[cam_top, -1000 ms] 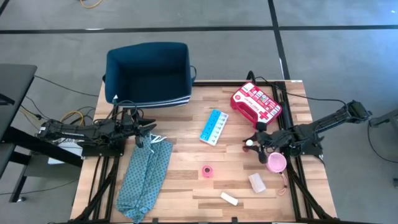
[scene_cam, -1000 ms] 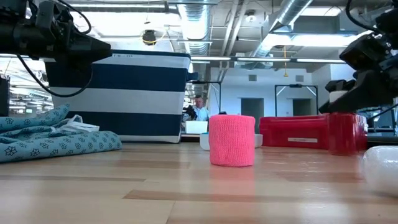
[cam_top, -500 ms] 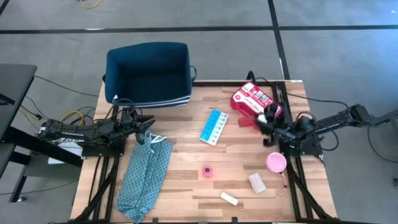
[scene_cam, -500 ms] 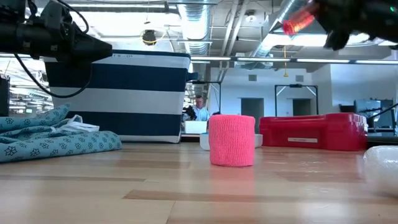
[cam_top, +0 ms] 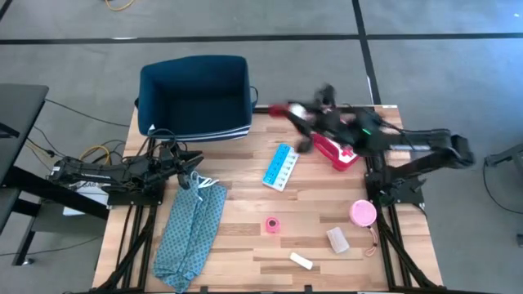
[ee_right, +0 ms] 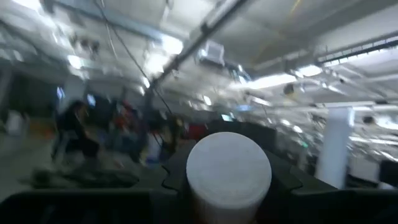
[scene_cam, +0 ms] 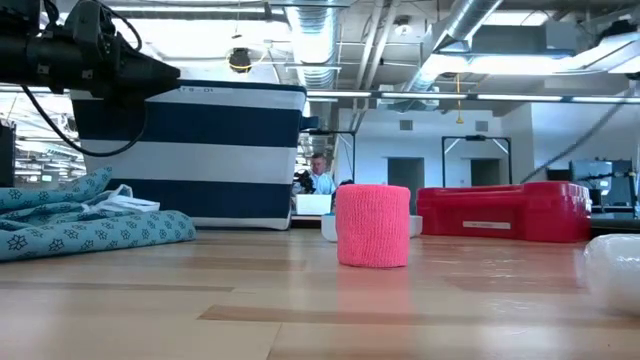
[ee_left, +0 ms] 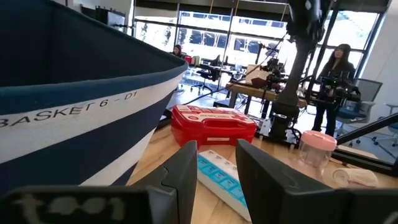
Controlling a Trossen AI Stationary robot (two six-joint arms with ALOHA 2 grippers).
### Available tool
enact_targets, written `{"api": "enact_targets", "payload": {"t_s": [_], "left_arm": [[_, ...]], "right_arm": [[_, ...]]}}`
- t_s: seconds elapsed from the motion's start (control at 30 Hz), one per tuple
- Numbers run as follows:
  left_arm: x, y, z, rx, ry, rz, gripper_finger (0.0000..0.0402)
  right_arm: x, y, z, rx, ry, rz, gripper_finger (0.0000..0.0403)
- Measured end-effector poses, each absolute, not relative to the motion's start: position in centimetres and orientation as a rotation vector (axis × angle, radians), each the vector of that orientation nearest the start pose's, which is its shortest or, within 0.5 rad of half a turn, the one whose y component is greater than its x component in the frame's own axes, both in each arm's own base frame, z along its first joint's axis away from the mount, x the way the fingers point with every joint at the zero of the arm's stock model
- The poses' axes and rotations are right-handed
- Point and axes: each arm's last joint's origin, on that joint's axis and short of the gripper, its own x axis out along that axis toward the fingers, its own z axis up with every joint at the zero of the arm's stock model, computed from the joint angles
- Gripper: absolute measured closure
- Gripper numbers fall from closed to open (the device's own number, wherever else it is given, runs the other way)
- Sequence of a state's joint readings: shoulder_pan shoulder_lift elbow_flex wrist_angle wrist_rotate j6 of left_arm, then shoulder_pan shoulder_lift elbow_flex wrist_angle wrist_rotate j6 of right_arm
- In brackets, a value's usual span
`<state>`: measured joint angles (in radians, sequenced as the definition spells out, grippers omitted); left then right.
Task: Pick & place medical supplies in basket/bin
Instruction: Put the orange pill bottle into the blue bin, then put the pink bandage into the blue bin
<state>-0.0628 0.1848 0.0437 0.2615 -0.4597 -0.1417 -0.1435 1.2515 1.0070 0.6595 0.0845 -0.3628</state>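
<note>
My right gripper (cam_top: pixel 297 119) hangs in the air above the table's far edge, between the red first-aid case (cam_top: pixel 341 153) and the navy basket (cam_top: pixel 194 98). It is shut on the small white-capped red bottle (cam_top: pixel 280 109), which shows blurred. The case is partly hidden under the arm. The light blue pill box (cam_top: pixel 281 166), a small pink tape roll (cam_top: pixel 272 224), a clear jar with a pink lid (cam_top: pixel 363 213) and two white packets (cam_top: pixel 337 239) (cam_top: pixel 301 260) lie on the table. My left gripper (cam_top: pixel 193 169) waits open at the top end of the teal cloth (cam_top: pixel 189 229). My right gripper pinches the bottle between its two fingers; in the right wrist view a white round end (ee_right: pixel 229 169) of it shows between them. The fingers reach in from the table's right side. The bottle is lifted clear, its red end (cam_top: pixel 278 109) pointing toward the basket.
The basket stands open at the table's far left corner, its striped wall (scene_cam: pixel 200 150) in the low view. The teal cloth lies along the left near part. People show in the room beyond the table. Bare wood lies between the pill box and the cloth.
My right gripper has lifted the bottle off the table near the right edge. It has swung fast up and toward the far left, over the red case and toward the basket. The pink-lidded jar it stood beside has stayed in place. The left arm has kept still.
</note>
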Motion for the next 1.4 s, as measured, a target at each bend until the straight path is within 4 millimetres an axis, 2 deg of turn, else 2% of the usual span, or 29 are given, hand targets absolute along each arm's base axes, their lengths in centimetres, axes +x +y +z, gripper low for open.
{"api": "enact_targets", "payload": {"t_s": [0.1,0.2,0.3,0.4,0.53,0.63,0.77,1.0,1.07,1.17,1.4], "left_arm": [[10.5,0.6,18.8,-0.174,-0.144,0.388,0.0301],[10.5,0.6,18.7,-0.194,-0.138,0.387,0.0301],[10.5,0.6,18.6,-0.203,-0.129,0.387,0.0301],[10.6,0.6,18.3,-0.202,-0.101,0.389,0.0301],[10.6,0.6,17.7,-0.253,-0.054,0.391,0.0301],[10.6,0.6,17.1,-0.308,-0.004,0.394,0.0301],[10.5,0.6,16.5,-0.354,0.051,0.407,0.0301],[10.5,0.6,16.3,-0.421,0.061,0.414,0.0301],[10.5,0.6,16.3,-0.432,0.06,0.412,0.0301],[10.6,0.5,16.4,-0.437,0.051,0.365,0.0301],[10.7,0.1,17.8,-0.423,-0.057,0.206,0.0301]], "right_arm": [[32.4,-7.1,41.3,-0.375,-0.29,-0.348,0.0287],[37.3,-10.0,41.4,-0.358,-0.184,-0.372,0.0285],[41.9,-12.6,39.4,-0.349,-0.06,-0.384,0.0295],[45.5,-14.9,36.5,-0.333,0.034,-0.397,0.0297],[49.0,-16.7,32.1,-0.248,0.143,-0.464,0.0283],[50.8,-16.9,29.8,-0.272,0.195,-0.477,0.0263],[52.0,-16.2,29.2,-0.388,0.244,-0.445,0.0248],[52.0,-14.5,31.2,-0.42,0.324,-0.397,0.0228],[51.7,-13.6,32.7,-0.442,0.34,-0.381,0.0224],[50.1,-11.7,36.1,-0.483,0.37,-0.41,0.022],[44.1,-5.7,43.0,-0.588,0.49,-0.465,0.0223]]}}
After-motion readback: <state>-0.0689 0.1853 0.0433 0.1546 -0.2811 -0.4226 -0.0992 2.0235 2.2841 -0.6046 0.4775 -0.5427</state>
